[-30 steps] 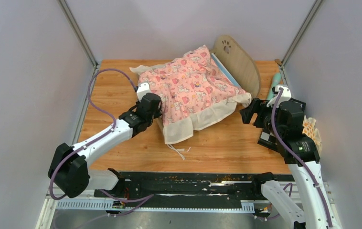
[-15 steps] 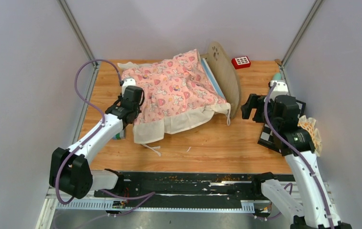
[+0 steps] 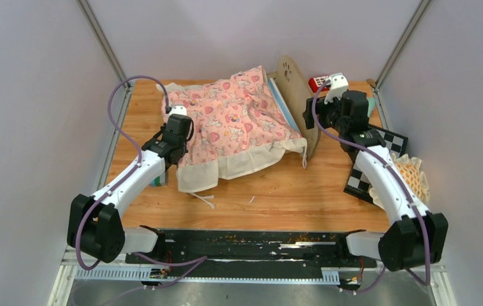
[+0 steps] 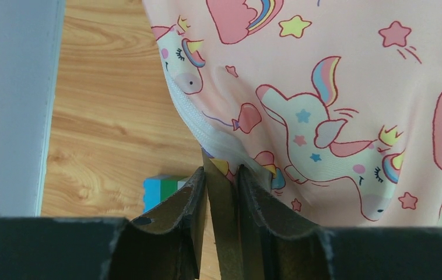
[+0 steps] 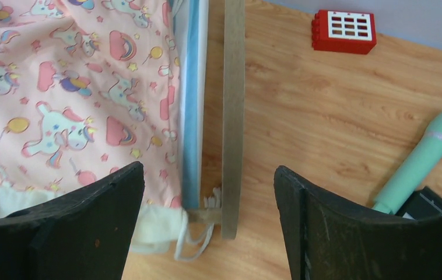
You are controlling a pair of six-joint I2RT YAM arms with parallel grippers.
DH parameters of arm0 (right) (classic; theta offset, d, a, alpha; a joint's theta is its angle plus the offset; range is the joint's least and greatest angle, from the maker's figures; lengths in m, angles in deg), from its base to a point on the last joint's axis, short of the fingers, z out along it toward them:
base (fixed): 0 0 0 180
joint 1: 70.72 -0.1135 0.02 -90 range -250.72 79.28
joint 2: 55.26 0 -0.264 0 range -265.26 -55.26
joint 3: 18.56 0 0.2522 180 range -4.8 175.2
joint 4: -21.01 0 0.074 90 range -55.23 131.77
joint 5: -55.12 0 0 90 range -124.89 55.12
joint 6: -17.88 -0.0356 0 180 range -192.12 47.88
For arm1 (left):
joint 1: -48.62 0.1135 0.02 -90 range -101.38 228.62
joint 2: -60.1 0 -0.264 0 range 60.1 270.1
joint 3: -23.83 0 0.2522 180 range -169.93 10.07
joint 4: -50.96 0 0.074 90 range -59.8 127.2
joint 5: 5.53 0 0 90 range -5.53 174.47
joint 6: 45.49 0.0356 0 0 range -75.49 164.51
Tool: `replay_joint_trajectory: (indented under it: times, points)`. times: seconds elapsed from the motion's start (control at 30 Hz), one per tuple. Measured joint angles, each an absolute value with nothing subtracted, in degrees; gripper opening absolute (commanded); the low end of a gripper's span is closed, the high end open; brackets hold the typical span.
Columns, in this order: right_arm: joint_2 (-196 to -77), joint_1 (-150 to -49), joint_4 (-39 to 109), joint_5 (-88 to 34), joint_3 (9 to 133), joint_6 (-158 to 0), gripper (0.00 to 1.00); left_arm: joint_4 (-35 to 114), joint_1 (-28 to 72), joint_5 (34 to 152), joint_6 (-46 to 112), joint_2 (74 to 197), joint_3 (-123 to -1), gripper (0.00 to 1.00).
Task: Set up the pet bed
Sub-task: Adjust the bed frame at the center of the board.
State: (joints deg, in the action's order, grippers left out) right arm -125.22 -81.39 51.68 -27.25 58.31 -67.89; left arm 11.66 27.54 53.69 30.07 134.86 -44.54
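Ruffled unicorn quilt [image 3: 232, 121] over thin, flat wooden frame [image 5: 233, 87]

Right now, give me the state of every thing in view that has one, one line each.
Quilt, spread over the mattress, ruffle hanging off the near side.
Mattress, mostly covered.
Headboard, upright.
Left fingers, closed on the bed frame at its thin wooden edge.
Right fingers, open, gripping nothing.
Red block, lying flat behind the headboard.

Pet bed [image 3: 242, 127], paw-cutout headboard [image 3: 295, 89] upright, pink unicorn quilt [image 3: 226, 118] draped over striped mattress [image 5: 194, 105]
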Motion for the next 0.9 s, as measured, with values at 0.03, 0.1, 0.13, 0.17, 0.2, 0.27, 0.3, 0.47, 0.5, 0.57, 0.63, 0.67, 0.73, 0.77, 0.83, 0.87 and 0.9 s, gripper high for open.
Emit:
replay_joint_trajectory:
  times: [0.03,0.1,0.13,0.17,0.2,0.27,0.3,0.47,0.5,0.57,0.63,0.67,0.73,0.77,0.83,0.87,0.9]
  points:
    - [-127.2,-81.4,50.4,-27.3,59.2,-67.0,0.74,11.7,27.5,53.8,30.2,134.9,-44.5,0.33]
    - [-130.9,-81.4,48.8,-27.3,60.8,-65.9,0.63,11.7,27.5,53.9,30.7,134.9,-44.5,0.33]
    - [-133.2,-81.4,48.0,-27.3,61.8,-65.4,0.56,11.6,27.6,54.0,30.9,134.9,-44.6,0.33]
    - [-134.7,-81.4,47.4,-27.4,62.3,-64.9,0.50,11.5,27.6,54.0,31.1,135.0,-44.7,0.34]
    - [-136.4,-81.4,47.1,-27.6,62.8,-64.7,0.43,11.4,27.6,54.1,31.3,135.1,-44.8,0.34]
    - [-138.5,-81.4,46.8,-28.1,63.1,-64.2,0.35,11.4,27.6,54.2,31.8,135.3,-44.9,0.35]
    - [-139.2,-81.4,46.9,-28.4,63.1,-64.1,0.28,11.4,27.6,54.3,32.1,135.3,-44.9,0.36]
    - [-138.5,-81.4,46.5,-30.6,62.5,-64.8,0.07,11.4,28.0,56.0,34.1,135.8,-44.9,0.39]
    - [-137.8,-81.4,46.1,-31.1,61.7,-65.8,0.05,11.4,28.0,56.4,34.4,135.8,-44.9,0.39]
    - [-135.2,-81.6,44.9,-32.8,58.8,-66.6,0.03,11.4,28.1,57.4,35.0,136.2,-45.0,0.40]
    - [-132.1,-81.7,45.1,-34.3,56.0,-67.4,0.01,11.3,28.1,58.3,35.6,136.9,-45.3,0.40]
    - [-130.3,-81.8,45.4,-35.1,54.7,-67.8,0.01,11.2,28.1,58.7,36.0,137.4,-45.6,0.40]
    - [-127.6,-81.8,46.3,-36.5,52.7,-68.5,0.02,11.2,28.1,59.5,36.3,138.2,-46.3,0.41]
    - [-126.3,-81.8,46.8,-37.1,51.9,-68.8,0.05,11.2,28.1,60.0,36.4,138.5,-46.6,0.42]
    - [-124.2,-81.8,47.6,-38.0,50.5,-69.2,0.23,11.2,28.1,60.8,36.6,139.1,-47.1,0.46]
    - [-123.6,-81.8,48.0,-38.2,50.3,-69.2,0.33,11.1,28.1,61.1,36.8,139.4,-47.5,0.51]
    - [-123.1,-81.8,48.8,-38.3,50.3,-69.2,0.39,10.9,28.1,61.2,36.9,139.6,-47.7,0.56]
